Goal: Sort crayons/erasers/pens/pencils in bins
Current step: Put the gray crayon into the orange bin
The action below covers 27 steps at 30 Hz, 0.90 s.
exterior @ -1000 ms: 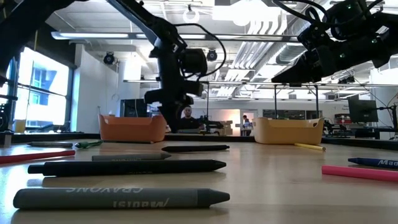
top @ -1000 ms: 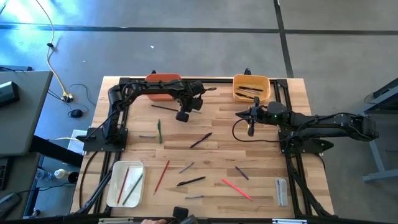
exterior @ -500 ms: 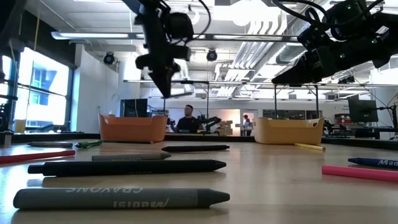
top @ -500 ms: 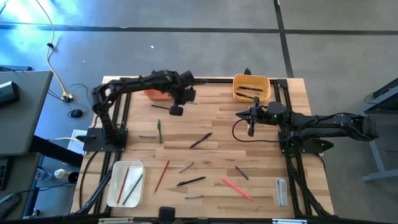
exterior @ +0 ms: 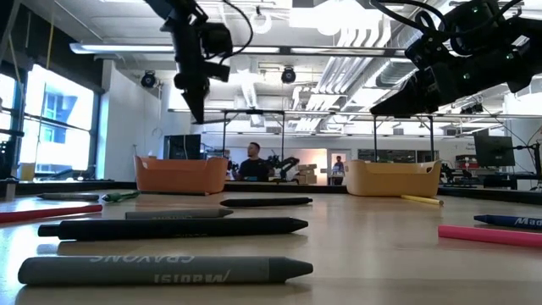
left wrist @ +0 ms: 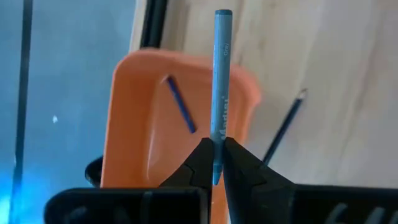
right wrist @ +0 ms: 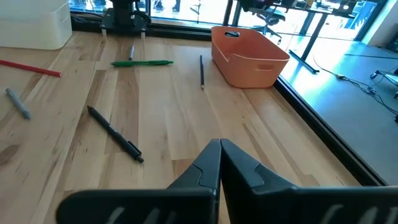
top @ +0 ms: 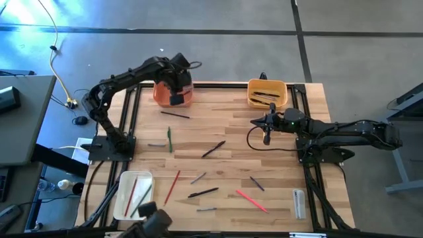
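- Three bins are sitting on the table: orange bin (top: 173, 94), yellow-orange bin (top: 267, 93), white bin (top: 133, 195).
- The left gripper (left wrist: 217, 163) is hovering over the orange bin, jaws pinching one blue-grey crayon (left wrist: 221, 74); one blue stick is lying inside the bin.
- The right gripper (top: 267, 131) is hanging with jaws fully closed and empty.
- Loose sticks are lying scattered on the wooden table (top: 284, 172).
- One person is sitting in the room behind.
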Tool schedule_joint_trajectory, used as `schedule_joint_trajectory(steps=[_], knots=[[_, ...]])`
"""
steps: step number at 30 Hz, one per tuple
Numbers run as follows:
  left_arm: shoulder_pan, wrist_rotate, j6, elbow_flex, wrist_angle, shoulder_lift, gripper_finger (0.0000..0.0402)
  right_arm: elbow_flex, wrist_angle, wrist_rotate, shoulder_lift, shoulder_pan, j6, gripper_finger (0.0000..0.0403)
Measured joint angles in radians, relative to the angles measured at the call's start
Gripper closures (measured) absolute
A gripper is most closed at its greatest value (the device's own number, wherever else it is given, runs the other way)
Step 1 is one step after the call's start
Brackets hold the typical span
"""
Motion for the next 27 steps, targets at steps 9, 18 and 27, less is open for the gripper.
schedule_joint_trajectory(steps=[9,18,27], knots=[[0.117,0.001,0.036,-0.162,0.111,0.007,0.0396,0.000,0.001,0.000,0.000,0.000,-0.001,0.0403],[0.176,0.054,0.043,-0.262,0.262,0.007,0.0396,0.000,0.013,0.000,0.000,0.000,0.000,0.0403],[0.176,0.056,0.040,-0.264,0.258,0.054,0.0396,0.000,0.012,0.000,0.000,0.000,0.000,0.0403]])
